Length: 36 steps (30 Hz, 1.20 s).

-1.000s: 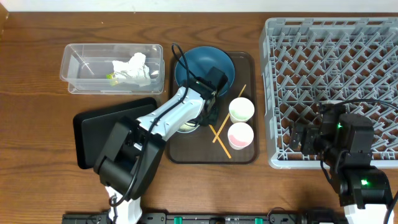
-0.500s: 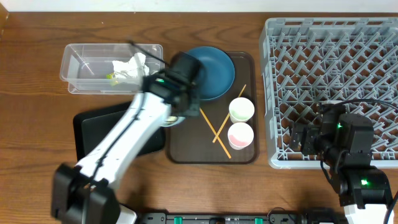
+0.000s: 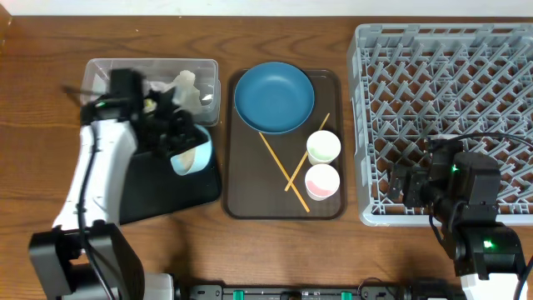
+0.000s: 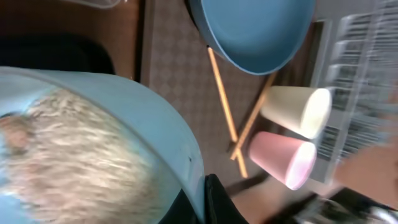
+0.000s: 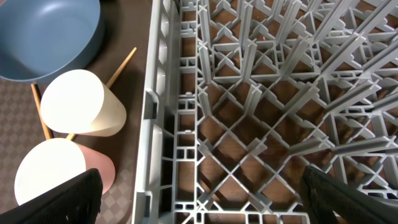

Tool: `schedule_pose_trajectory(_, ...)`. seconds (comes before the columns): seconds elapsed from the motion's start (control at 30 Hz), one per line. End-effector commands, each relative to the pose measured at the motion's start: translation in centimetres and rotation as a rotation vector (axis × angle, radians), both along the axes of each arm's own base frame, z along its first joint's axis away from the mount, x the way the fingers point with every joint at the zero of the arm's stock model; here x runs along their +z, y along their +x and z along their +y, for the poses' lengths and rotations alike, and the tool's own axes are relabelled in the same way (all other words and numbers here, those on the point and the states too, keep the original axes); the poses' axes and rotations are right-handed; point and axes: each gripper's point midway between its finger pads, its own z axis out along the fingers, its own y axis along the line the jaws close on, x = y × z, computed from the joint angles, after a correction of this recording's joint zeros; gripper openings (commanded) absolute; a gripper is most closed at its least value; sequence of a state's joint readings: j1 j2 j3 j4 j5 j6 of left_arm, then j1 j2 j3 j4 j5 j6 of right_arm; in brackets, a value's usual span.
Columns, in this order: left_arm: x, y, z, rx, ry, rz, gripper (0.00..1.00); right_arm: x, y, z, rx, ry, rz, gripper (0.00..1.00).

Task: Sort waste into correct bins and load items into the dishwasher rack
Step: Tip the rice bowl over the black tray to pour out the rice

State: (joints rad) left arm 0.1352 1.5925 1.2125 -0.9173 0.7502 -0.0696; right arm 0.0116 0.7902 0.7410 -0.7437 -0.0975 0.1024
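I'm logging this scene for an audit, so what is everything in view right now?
table: one, brown wood, under everything
dishwasher rack: one, grey, table's right side
serving tray: one, dark brown, centre
blue dish: one, blue, far end of serving tray
chopsticks: two, wooden, crossed on serving tray
pale green cup: one, serving tray's right side
pink cup: one, next to the green one
clear tub: one, transparent, far left
tissue: one, white, crumpled in clear tub
black tray: one, black, near left
pale-blue bowl: one, tilted above black tray
rice grains: many, whitish, inside bowl
left gripper: shut on bowl
right gripper: open, over rack's near left part
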Motion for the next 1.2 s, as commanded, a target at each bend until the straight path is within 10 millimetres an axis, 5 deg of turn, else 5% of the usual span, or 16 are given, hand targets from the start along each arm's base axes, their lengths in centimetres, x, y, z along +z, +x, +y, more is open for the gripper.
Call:
schedule_pose_trajectory(0.0,2.1,-0.4,0.1,-0.02,-0.248,-0.094,0.06,1.0,0.2,0.3,0.005,0.009,-0.023,0.99)
schedule_pose_trajectory(0.6,4.9,-1.6,4.5,0.199,-0.777,-0.23,0.06,1.0,0.2,0.3,0.005,0.009,-0.023,0.99)
schedule_pose_trajectory(1.17,4.9,-1.5,6.3,0.317,-0.824,-0.14,0.06,1.0,0.2,0.3,0.005,0.01,-0.023,0.99)
